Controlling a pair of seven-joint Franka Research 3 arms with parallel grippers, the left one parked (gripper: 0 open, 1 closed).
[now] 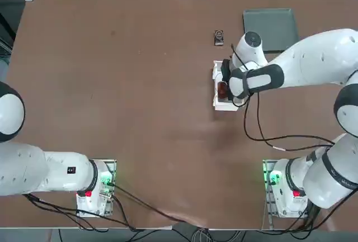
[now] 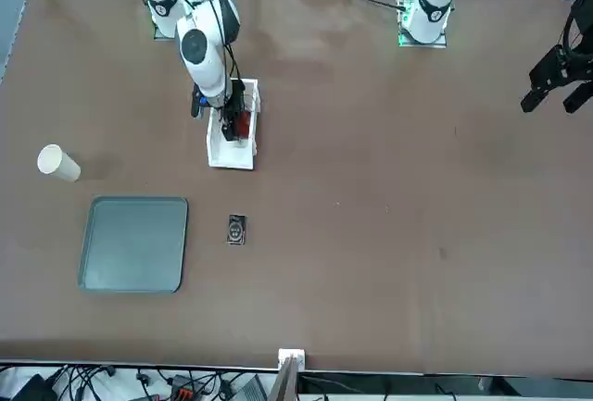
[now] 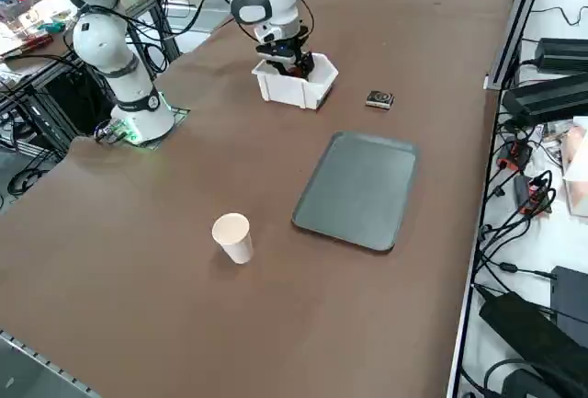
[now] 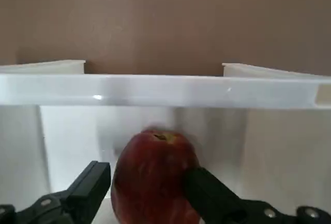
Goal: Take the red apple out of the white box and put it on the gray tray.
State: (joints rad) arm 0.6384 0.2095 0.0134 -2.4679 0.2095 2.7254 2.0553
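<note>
In the front view, left to right: a small white paper cup [image 2: 57, 163] stands upright, well off from the jaws. The gray tray [image 2: 134, 243] sits flat on the brown table [image 2: 389, 188], also well apart from the jaws, nearer the camera. The right gripper [image 2: 232, 128] is lowered into the white box [image 2: 232, 155], whose end wall shows just past the fingers. A small dark square object [image 2: 236, 230] rests between box and tray level, apart from the jaws.

The wrist view shows the red apple [image 4: 154, 175] between the two black fingertips [image 4: 90, 185]; one pad presses its side, while the other stands just beside it, and I cannot tell whether that one touches. The apple is inside the box, in front of the white wall [image 4: 165, 89].
</note>
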